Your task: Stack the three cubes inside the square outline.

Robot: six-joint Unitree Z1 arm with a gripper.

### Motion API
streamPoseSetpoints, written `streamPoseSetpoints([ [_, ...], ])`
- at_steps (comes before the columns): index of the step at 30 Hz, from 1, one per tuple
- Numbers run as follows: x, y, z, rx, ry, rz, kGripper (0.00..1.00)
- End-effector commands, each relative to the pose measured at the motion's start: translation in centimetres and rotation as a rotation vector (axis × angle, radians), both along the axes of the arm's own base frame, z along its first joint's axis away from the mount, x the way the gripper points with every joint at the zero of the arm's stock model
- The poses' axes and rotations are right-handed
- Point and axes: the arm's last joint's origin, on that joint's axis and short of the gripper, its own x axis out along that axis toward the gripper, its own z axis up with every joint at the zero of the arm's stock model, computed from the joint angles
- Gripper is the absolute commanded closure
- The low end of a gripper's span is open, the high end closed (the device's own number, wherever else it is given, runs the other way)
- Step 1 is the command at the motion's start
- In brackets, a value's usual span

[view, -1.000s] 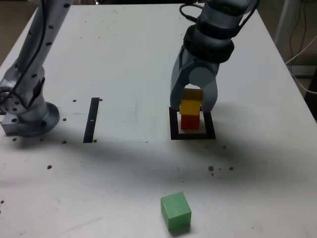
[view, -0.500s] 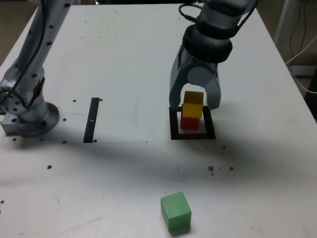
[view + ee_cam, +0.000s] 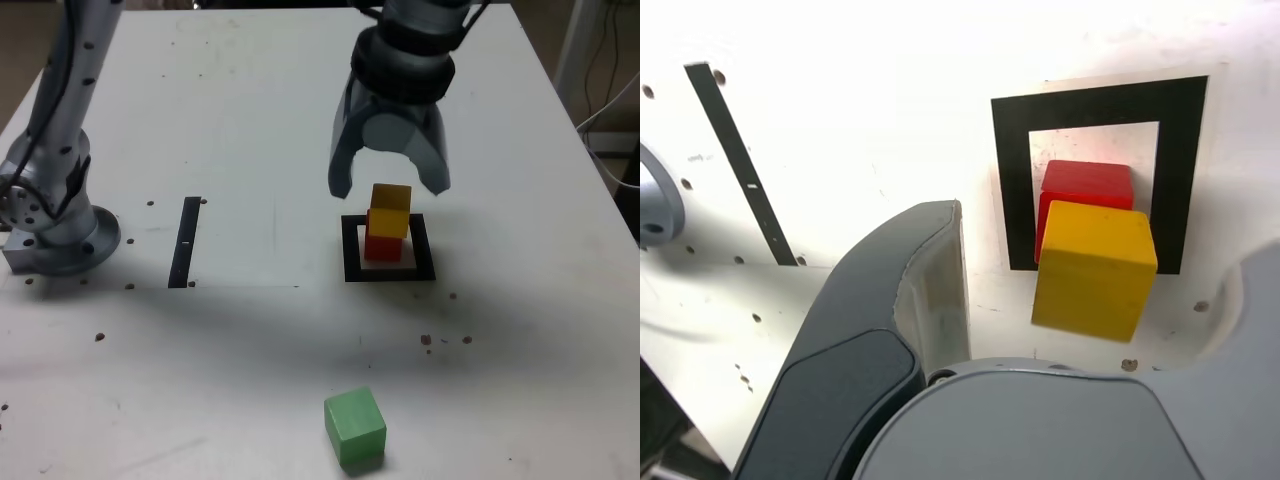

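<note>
Yellow cube (image 3: 390,210) sits below open pincer (image 3: 391,187).

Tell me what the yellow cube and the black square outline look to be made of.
Yellow cube: probably painted wood or plastic; matte, opaque faces with crisp edges and no shine. Square outline: looks like flat black tape or print on the table; no visible thickness, matte.

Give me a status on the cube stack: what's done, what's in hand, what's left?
Done: the red cube sits inside the square outline with the yellow cube on top of it. In hand: nothing; the gripper hangs open above the stack, clear of both cubes. Left: the green cube lies alone on the table near the front edge in the exterior view, still to go on top.
</note>
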Motion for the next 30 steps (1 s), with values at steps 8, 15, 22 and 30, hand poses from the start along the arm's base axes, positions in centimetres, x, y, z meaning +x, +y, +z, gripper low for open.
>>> streamPoseSetpoints([
  [8,-3.3,-3.8,2.0,0.011,-0.021,-0.138,0.01],
  [15,-3.8,-8.3,2.1,-0.024,-0.038,-0.237,0.01],
  [22,-4.2,-12.0,2.1,-0.036,-0.055,-0.322,0.01],
  [30,-4.8,-16.2,1.0,-0.042,-0.042,-0.445,0.01],
])
